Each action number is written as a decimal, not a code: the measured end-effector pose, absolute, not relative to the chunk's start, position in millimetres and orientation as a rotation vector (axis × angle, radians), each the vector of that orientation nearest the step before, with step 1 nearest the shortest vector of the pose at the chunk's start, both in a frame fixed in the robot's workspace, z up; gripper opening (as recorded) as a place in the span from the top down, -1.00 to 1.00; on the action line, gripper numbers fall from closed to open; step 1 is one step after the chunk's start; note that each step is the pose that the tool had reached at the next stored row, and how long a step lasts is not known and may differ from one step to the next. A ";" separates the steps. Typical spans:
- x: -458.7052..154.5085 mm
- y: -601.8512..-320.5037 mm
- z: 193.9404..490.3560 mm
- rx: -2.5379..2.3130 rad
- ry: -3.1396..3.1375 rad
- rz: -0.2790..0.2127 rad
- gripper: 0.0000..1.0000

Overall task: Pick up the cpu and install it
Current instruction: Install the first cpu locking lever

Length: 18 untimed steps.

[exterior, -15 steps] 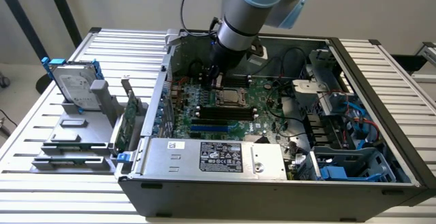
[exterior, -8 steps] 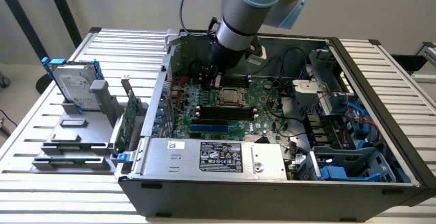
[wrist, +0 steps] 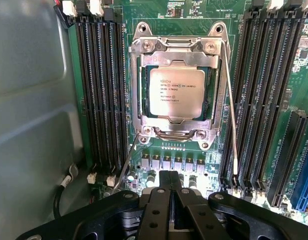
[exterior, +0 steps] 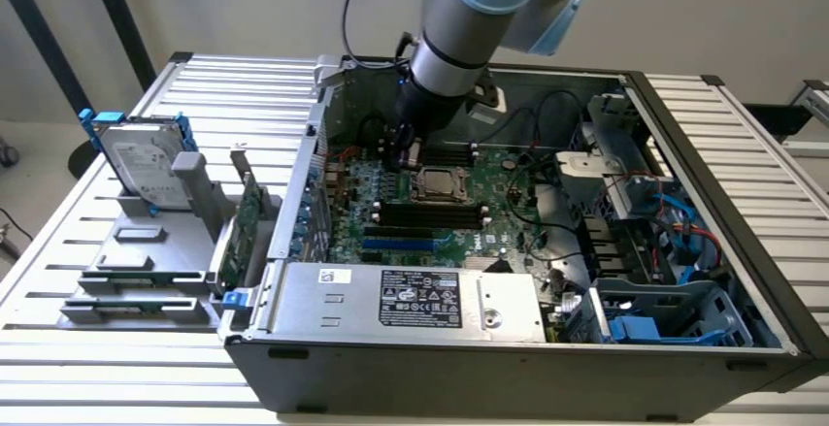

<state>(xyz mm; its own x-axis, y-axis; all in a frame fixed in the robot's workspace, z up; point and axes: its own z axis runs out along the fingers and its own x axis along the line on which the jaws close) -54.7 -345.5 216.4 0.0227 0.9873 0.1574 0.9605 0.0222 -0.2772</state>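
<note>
- Gripper (wrist: 168,192): fingers pressed together with nothing between them, hanging inside the open computer case (exterior: 518,368) just above the motherboard (exterior: 499,208), beside the socket.
- cpu (wrist: 176,92): lies flat in the socket, silvery top plate up and printed text legible, framed by the metal retention frame (wrist: 139,100). It looks seated, though whether the frame is clamped down cannot be told.
- Wire lever (wrist: 230,100): runs along one side of the socket, close to the memory slots (wrist: 101,90); its latch state is unclear.
- Risk 1: a descent with shut fingers could press on the chip off-centre, tilting it and bending the socket contacts.
- Risk 2: a sideways move at this height could snag the lever or scrape the slots.
- Risk 3: if the chip sits slightly askew, clamping would jam a corner under the frame.
</note>
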 end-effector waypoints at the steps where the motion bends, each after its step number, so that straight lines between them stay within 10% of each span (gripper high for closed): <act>1: -55.1 -345.5 216.4 -1.999 -1.998 0.123 0.79; 18: -62.6 -347.3 220.0 -2.085 -1.902 0.100 0.79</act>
